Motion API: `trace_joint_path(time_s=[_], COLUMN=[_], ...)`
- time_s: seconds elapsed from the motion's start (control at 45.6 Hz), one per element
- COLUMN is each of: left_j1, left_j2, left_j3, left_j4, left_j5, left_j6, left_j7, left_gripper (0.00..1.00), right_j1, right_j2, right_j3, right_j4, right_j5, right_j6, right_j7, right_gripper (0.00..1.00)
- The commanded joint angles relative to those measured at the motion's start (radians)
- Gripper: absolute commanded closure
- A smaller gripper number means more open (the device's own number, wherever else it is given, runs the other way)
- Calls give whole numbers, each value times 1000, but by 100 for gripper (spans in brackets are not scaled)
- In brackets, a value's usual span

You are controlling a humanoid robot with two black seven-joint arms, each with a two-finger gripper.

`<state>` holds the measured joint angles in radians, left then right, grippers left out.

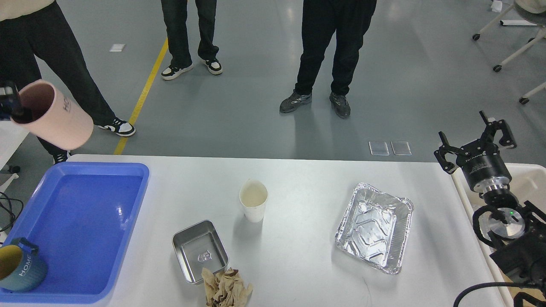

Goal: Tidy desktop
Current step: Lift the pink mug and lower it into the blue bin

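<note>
Two grippers show: the left gripper [15, 111], at the left edge above the blue tray [81, 226], is clamped on the rim of a tilted pink mug [53, 115], while the right gripper [475, 143] hangs spread apart over the beige bin [531, 183]. Below them the desktop [298, 264] carries a paper cup [254, 200], steel tin [199, 251], crumpled brown paper [226, 290] and foil tray [375, 228]; a teal mug [19, 270] lies in the blue tray.

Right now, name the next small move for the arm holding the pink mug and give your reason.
Probably lower the pink mug into the blue tray. The left gripper holds it tilted above the tray's far left corner; a teal mug already sits in the tray, whose middle is bare.
</note>
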<state>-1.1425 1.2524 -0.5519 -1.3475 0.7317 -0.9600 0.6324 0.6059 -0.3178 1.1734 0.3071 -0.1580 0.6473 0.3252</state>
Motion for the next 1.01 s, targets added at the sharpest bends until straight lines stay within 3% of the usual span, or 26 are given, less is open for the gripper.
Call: trace_joint_path(time_s=[0.0,0.461,0.834,0.987], left_j1=[139,452,806,879], left_j2=[-11,-123,-310,-335], left_j3=[-3,-63,-422,-476], left_j4=[-10,-9,-9,-9], left_j5=[26,251,501,557], left_j6=[0,0,0,0], left_j7=[0,-23,-25,-25], left_gripper=[100,100,100,100], right_j1=[-6,-11,-15,-24], right_j2=[0,-7,-24,-35], right_j3=[0,0,0,0], right_j4=[1,1,1,7], right_j5=[0,0,0,0], right_j6=[2,5,6,14], right_j7=[0,0,0,0], right_gripper=[0,0,0,0])
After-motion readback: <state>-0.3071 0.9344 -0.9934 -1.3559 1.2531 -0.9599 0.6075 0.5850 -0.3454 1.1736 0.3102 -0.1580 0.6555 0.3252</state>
